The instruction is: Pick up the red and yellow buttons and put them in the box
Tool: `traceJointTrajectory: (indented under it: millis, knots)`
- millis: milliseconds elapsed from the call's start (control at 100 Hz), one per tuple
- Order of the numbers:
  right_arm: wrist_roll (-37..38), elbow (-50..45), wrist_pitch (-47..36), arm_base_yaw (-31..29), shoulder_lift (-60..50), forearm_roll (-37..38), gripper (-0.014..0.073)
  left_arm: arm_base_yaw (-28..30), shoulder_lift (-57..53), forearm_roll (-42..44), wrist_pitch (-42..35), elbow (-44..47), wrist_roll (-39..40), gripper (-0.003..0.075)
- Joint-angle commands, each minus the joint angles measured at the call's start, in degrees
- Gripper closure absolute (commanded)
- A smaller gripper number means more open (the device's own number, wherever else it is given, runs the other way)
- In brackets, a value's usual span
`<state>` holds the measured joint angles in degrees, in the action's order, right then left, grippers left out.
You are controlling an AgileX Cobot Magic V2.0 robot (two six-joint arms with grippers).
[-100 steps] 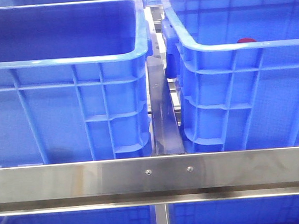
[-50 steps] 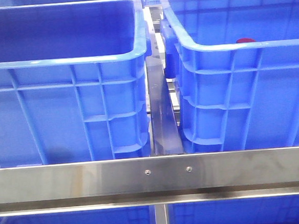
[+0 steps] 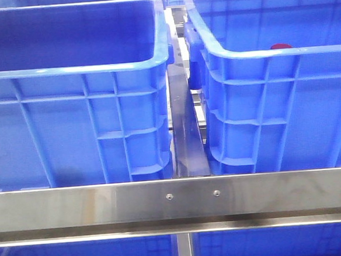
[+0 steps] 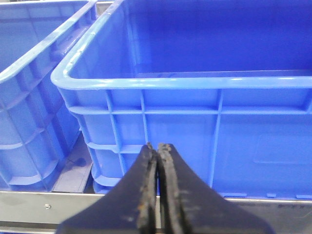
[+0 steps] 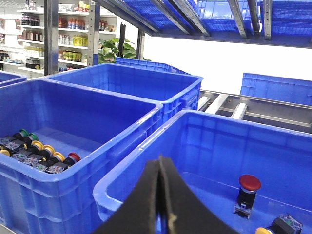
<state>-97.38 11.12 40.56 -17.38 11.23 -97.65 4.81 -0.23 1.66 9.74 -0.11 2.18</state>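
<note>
Nearest the robot, a steel rail runs across the front of the bench, presumably as a stop so the crates cannot slide off. Left gripper: jaws pressed together, nothing between them, parked in front of the ribbed wall of a blue crate and below its rim, so it is idle and not in a picking pose. Right gripper: also closed flat with nothing held, raised over the near rim of the box, a height that lets it look down into both bins. Inside that box, a red button stands upright on its dark body on the floor, and a yellow-topped piece shows at the frame edge beside another dark unit; it is cropped, so I cannot be sure it is a button. From the front, only the red cap peeks above the right crate's rim. Beyond, the neighbouring supply crate holds a cluster of buttons against its wall: red, yellow and green caps mixed. Judgement: at least one red piece is delivered; next pick would need the right arm to cross to the supply crate and open first. Shelving behind.
</note>
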Motion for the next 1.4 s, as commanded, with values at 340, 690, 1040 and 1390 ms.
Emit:
traceJointTrajectory:
  millis: [340, 690, 1040, 1390]
  knots:
    - [0.1, 1.4, -6.9, 7.1, 0.6, -3.9, 0.0653, 0.1, -2.0, -0.5, -4.1, 2.7, -0.1, 0.0739]
    - [0.1, 1.4, -35.4, 14.5, 0.6, -8.3, 0.0653, 0.1, -2.0, -0.5, -4.1, 2.7, 0.0, 0.0739]
    - [56.8, 1.6, -39.1, 20.0, 0.6, 57.8, 0.0653, 0.1, -2.0, -0.5, -4.1, 2.7, 0.0, 0.0739]
    - [99.3, -7.5, -44.3, 18.1, -5.7, 97.0, 0.0653, 0.1, -2.0, -0.5, -4.1, 2.7, 0.0, 0.0739]
